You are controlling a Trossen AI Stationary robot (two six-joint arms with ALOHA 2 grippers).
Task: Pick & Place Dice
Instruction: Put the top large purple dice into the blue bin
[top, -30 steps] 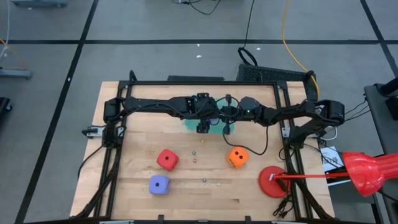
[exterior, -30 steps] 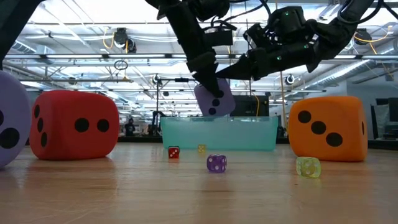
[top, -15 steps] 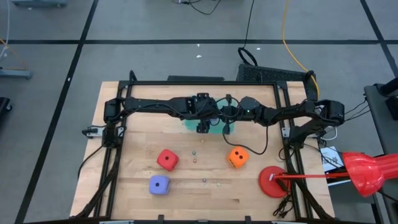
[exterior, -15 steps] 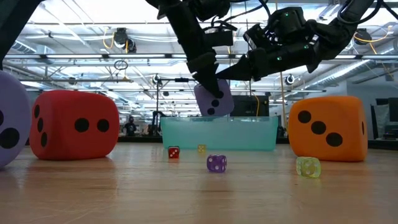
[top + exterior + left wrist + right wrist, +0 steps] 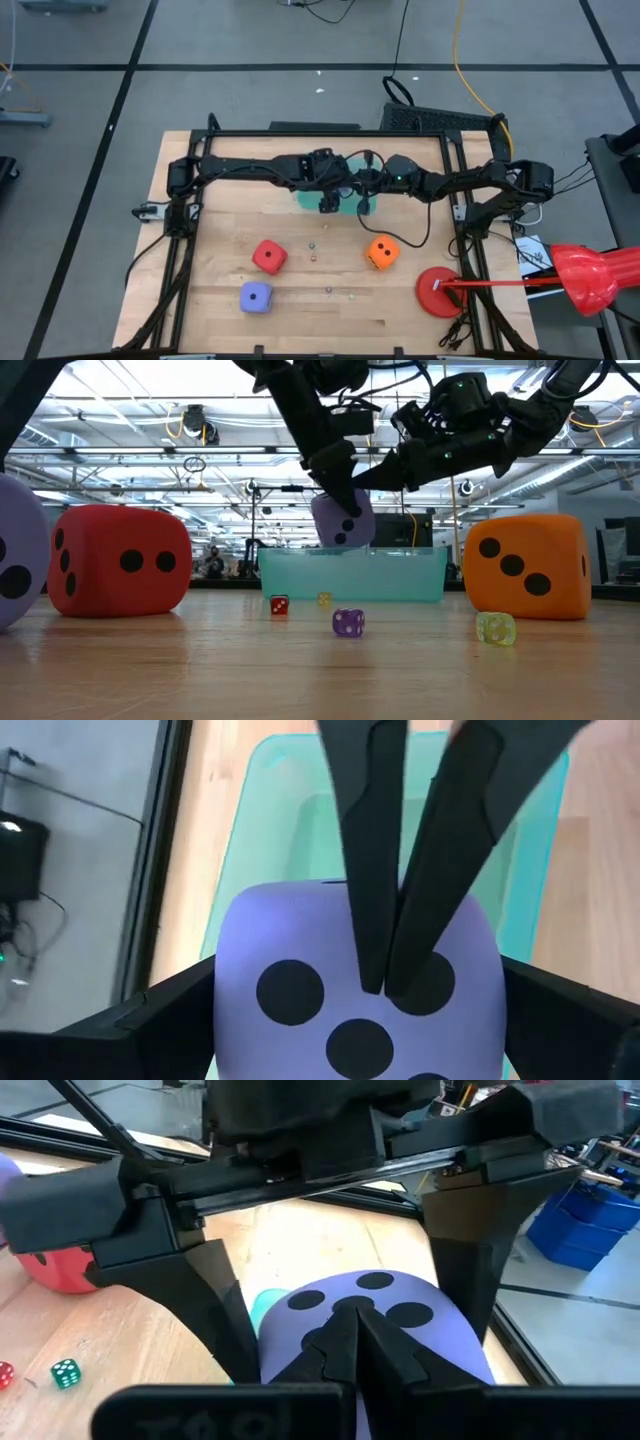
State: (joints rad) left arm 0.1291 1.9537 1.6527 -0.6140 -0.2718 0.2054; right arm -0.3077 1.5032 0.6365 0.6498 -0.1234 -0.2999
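Observation:
A purple-blue die (image 5: pixel 342 520) hangs just above the teal bin (image 5: pixel 352 575) at the table's far middle, between the fingers of my left gripper (image 5: pixel 360 1030). My right gripper (image 5: pixel 350 1325), shut, comes level from the table's right with its tips at the die's pip face. Three more dice rest on their bottom faces on the wood: red (image 5: pixel 268 257), orange (image 5: pixel 381 252) and a second purple-blue one (image 5: pixel 256 297). My left gripper pinches the die's two opposite side faces (image 5: pixel 225 1020) between its two fingers (image 5: pixel 150 1020), slanting down from the table's left. The die hangs clear above the bin, slightly tilted. My right gripper's shut fingertips (image 5: pixel 385 982) lie against the die's pip face (image 5: pixel 330 995), coming nearly level from the right.
Tiny dice lie on the wood: red (image 5: pixel 279 605), purple (image 5: pixel 348 623), yellow (image 5: pixel 494 628). A red round disc (image 5: pixel 440 292) sits at the near right corner, with a red tool (image 5: pixel 590 278) reaching in from beyond the right edge.
My left gripper has rolled slightly about its own axis, tipping the held die a little; it stays over the bin. The right arm has kept still.

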